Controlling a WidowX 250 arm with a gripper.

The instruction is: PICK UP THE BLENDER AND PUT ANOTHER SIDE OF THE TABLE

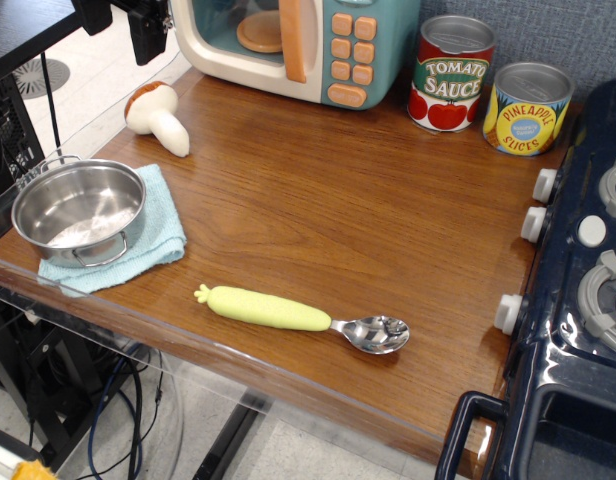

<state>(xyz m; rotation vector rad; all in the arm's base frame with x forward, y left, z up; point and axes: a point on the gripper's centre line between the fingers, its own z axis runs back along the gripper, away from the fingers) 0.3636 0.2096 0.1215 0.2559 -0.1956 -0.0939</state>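
Note:
The blender, a small toy mushroom point(158, 116) with a cream stem and brown cap, lies on its side at the far left of the wood-grain table point(338, 210). My gripper point(123, 28) hangs at the top left corner of the view, above and behind the mushroom and apart from it. Its two black fingers are spread, with nothing between them. The upper part of the gripper is cut off by the frame.
A steel pot point(78, 210) sits on a light blue cloth point(153, 245) at the left front. A yellow-green handled spoon point(298, 318) lies near the front edge. A teal toy microwave point(298, 45), two cans point(450, 72) and a dark blue toy stove point(578, 300) line the back and right.

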